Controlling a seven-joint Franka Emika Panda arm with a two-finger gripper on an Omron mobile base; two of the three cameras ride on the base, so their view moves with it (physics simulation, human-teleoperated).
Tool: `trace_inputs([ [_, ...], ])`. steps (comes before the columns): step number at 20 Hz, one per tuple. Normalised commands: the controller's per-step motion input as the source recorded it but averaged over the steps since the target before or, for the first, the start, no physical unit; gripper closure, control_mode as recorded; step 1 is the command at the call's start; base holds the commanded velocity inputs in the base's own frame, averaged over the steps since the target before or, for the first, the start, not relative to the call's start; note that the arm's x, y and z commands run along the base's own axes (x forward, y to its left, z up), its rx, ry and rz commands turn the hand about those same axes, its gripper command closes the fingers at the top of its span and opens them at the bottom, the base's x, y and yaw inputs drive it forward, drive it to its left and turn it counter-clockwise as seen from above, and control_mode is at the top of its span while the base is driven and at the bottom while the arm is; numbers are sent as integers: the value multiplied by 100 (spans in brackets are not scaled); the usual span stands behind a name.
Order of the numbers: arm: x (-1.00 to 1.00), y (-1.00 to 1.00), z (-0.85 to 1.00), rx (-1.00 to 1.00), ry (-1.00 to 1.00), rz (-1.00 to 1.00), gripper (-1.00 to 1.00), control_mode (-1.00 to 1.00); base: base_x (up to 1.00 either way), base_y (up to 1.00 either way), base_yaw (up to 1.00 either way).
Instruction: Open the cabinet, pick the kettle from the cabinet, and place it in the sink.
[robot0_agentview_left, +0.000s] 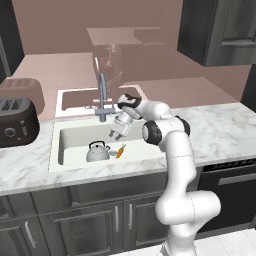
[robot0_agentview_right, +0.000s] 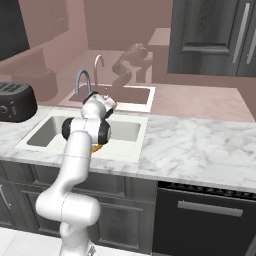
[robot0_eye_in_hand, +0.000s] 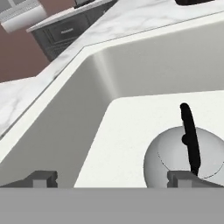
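The kettle (robot0_agentview_left: 98, 152) sits upright on the floor of the sink (robot0_agentview_left: 70, 131), and the gripper (robot0_agentview_left: 115, 134) hangs just above it and a little to one side, its fingers spread wide with nothing between them. From the hand view the kettle (robot0_eye_in_hand: 183, 157) lies right under the gripper (robot0_eye_in_hand: 113, 178), nearer to one fingertip (robot0_eye_in_hand: 181, 178) than the other, its thin black handle (robot0_eye_in_hand: 189, 138) standing up over the grey dome; the finger looks close to the kettle's side, though from this angle I can't say for sure whether it touches. The rest of the pale basin (robot0_eye_in_hand: 131, 78) stretches away beyond the fingers, with the marble rim at its far edge. A small orange thing, maybe a carrot (robot0_agentview_left: 120, 150), lies on the sink floor just beside the kettle, below the gripper on the arm's side. The faucet (robot0_agentview_left: 102, 97) rises behind the gripper at the back edge of the sink. Well off to the gripper's far side, on the marble counter (robot0_agentview_left: 225, 127), stands a dark toaster (robot0_agentview_left: 17, 122). High above and away from the gripper, the dark wood-grain cabinet (robot0_agentview_right: 215, 35) hangs on the wall; in the right base view its doors with their long silver handles (robot0_agentview_right: 241, 32) look closed. In that same view the arm bends over the sink (robot0_agentview_right: 127, 131), with a sliver of the orange thing showing just under its elbow.
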Motion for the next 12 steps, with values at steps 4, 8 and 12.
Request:
trace_inputs([
  [4, -40, -32, 2, -4, -3, 0, -100, -100, 0, 0, 0],
  [8, -46, -37, 0, 0, -7, 0, -100, -100, 0, 0, 0],
  [12, -37, -31, 10, -1, -3, 0, -100, -100, 0, 0, 0],
])
